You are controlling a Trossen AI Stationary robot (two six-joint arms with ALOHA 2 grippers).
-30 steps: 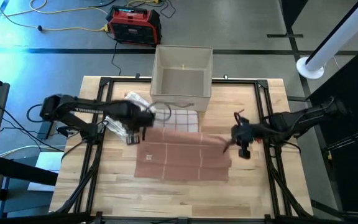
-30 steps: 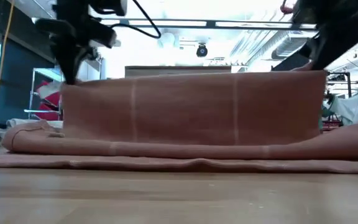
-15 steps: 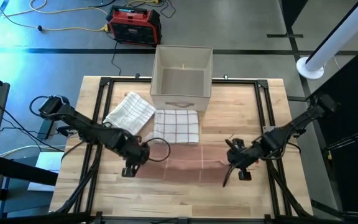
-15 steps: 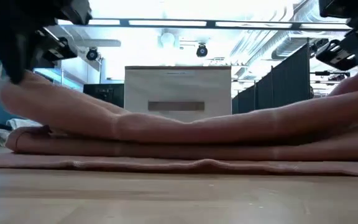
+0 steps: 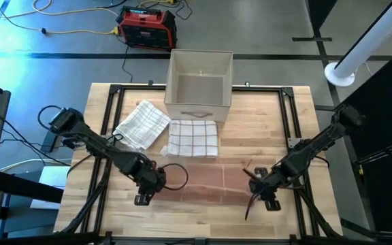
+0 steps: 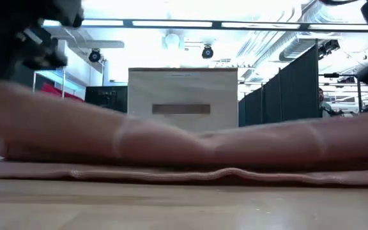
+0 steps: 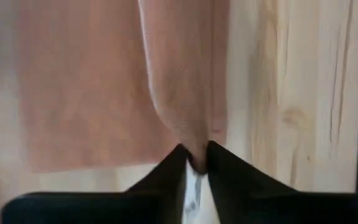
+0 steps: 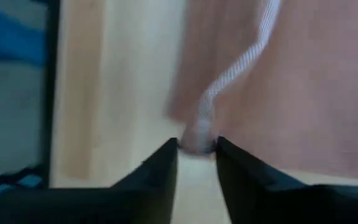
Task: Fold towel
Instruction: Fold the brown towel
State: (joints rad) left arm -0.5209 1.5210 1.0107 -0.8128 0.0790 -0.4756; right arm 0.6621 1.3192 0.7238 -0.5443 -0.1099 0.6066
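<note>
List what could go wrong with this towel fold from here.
1. The left gripper and right gripper each pinch only a small bit of the pink towel; a corner may slip free.
2. The towel sags between the grippers in the low view, so the fold might land wrinkled or uneven.
3. The checkered towel lies just behind and could be snagged.

Grey bin (image 5: 199, 83), two checked cloths (image 5: 193, 138)

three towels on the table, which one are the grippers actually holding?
The plain pink towel nearest the table's front edge: left gripper and right gripper each pinch a corner. The two white checked towels lie untouched by the bin.
</note>
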